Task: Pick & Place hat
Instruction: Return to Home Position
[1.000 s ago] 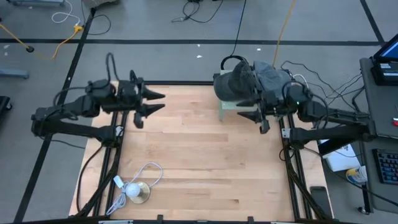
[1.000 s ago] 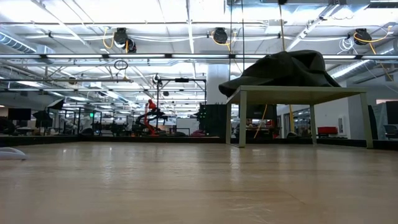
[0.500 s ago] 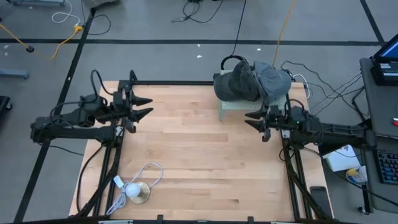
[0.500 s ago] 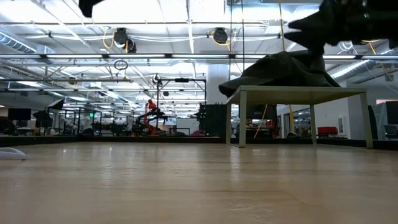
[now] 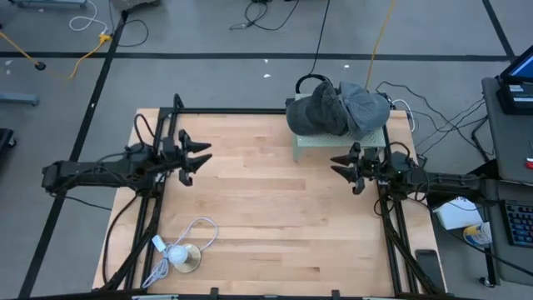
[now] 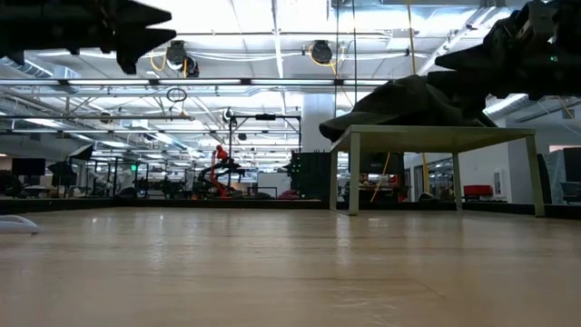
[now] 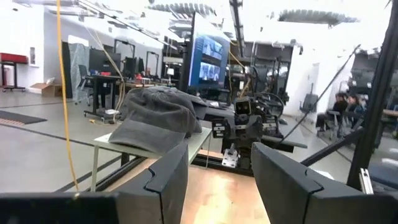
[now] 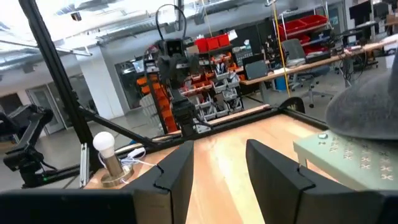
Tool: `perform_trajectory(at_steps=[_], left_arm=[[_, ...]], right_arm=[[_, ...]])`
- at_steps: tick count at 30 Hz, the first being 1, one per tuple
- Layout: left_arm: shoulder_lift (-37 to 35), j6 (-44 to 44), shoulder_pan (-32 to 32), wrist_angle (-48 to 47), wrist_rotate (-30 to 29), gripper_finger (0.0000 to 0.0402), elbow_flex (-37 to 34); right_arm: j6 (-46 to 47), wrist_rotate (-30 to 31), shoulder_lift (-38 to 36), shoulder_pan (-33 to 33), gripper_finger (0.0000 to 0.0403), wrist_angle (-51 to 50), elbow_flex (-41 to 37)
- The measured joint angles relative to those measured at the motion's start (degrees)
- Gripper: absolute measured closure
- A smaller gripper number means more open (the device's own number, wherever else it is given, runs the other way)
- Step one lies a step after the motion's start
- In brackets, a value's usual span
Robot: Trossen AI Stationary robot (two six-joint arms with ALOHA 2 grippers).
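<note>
1. High view: the wooden table [image 5: 266,208] lies bare through its middle and toward 6 o'clock. A light bulb [image 5: 179,257] sits at 7 o'clock. The shelf [image 5: 321,142] at 1 o'clock carries the black caps [image 5: 315,112] and, beside them, the gray caps [image 5: 366,103]. The left gripper [image 5: 202,155] is at 10 o'clock. The right gripper [image 5: 335,163] is at 2 o'clock, just beside the shelf.
2. Low view: both grippers hang well above the tabletop, and the caps rest on the shelf.
3. Left wrist view: the fingers [image 7: 168,180] are partly open and hold nothing.
4. Right wrist view: the fingers [image 8: 177,168] are partly open and empty, touching nothing.
</note>
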Motion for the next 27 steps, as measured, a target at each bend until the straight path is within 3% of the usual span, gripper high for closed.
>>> perform_trajectory(at_steps=[8,20,27], left_arm=[[-0.33,-3.27,0.01,14.88,-2.59,0.0222,-11.80],[-1.73,-3.24,0.08,9.42,-2.92,0.0222,-11.66],[-11.41,-4.00,1.47,-1.36,-0.85,0.0222,-11.66]], right_arm=[[-1.88,5.76,-1.37,-0.28,0.0264,-6.73,-0.13],[-2.12,5.99,-6.22,-0.28,0.0264,-14.84,-0.24],[-3.50,5.86,-16.26,-0.28,0.0264,-22.03,-0.29]])
